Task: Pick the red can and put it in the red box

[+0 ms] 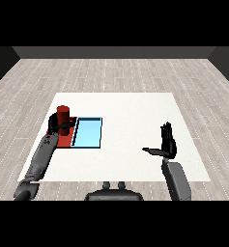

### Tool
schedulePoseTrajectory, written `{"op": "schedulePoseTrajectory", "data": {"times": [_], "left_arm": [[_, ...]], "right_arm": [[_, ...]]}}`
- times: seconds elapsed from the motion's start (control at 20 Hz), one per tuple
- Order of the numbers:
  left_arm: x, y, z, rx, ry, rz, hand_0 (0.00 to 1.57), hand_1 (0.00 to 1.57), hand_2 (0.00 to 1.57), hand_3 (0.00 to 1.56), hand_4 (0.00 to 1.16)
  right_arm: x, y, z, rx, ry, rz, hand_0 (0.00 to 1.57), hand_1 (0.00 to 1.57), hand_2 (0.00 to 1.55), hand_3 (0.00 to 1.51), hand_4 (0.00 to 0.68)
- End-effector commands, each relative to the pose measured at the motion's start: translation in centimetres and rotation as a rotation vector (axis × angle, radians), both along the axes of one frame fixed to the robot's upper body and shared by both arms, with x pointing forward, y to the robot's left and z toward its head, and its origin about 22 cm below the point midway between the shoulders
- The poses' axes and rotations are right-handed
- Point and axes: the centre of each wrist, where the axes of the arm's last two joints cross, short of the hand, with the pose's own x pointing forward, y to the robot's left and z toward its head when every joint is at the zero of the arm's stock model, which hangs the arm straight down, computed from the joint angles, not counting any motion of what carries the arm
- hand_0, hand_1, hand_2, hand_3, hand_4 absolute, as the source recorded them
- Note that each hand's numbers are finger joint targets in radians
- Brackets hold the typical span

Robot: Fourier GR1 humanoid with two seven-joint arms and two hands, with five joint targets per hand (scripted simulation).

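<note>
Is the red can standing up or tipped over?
Standing up. The red can shows its round top above straight sides, with the left hand curled round it, over the red tray.

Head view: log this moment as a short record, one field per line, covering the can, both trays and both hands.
red can: upright, over the red tray, left hand curled round it
red tray: on the white table's left part, mostly hidden by the left hand and forearm
light blue tray: beside the red tray on its right, touching it, nothing in it
left hand: shut on the red can
right hand: open, fingers straight and pointing up, thumb out to the side, holding nothing
white table
</note>
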Motion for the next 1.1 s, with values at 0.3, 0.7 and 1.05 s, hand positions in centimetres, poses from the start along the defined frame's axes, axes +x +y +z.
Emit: {"op": "schedulePoseTrajectory", "data": {"times": [0.3,0.7,1.05], "left_arm": [[-1.6,5.9,-7.8,0.084,0.243,0.214,1.47,1.47,1.49,1.46,1.02],[-2.9,6.5,-10.4,0.097,0.469,0.355,0.85,0.85,0.8,0.0,0.71],[-1.4,6.9,-8.6,0.136,0.59,0.219,0.0,0.0,0.0,0.0,0.65]], "right_arm": [[0.6,1.0,0.7,-0.034,-0.073,0.012,0.0,0.0,0.0,0.0,0.0],[1.5,0.0,0.4,-0.051,-0.116,0.01,0.0,0.0,0.0,0.0,0.0],[0.0,0.2,0.2,-0.029,-0.147,0.023,0.0,0.0,0.0,0.0,0.0]]}}
